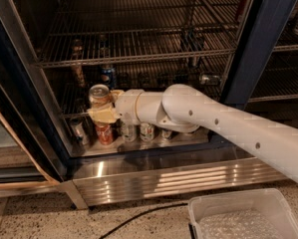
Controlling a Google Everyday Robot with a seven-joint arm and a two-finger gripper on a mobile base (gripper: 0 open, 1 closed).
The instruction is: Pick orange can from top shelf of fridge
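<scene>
The orange can point(99, 95), coppery with a silver top, stands upright between my gripper's point(103, 105) yellowish fingers point(102, 115), in the left part of the fridge point(260, 44) opening. The gripper is shut on the can. The can hangs below the top shelf point(138, 54), a dark wire rack, and above the cans on the steel floor. My white arm reaches in from the lower right and hides the middle of the lower rack.
A blue cola can point(107, 75) stands behind the gripper. A red-and-white can point(104, 132) and several other cans point(147, 131) stand on the floor below. A louvred steel base panel point(178, 178), a clear bin point(243, 218) and a black cable point(138, 215) lie in front.
</scene>
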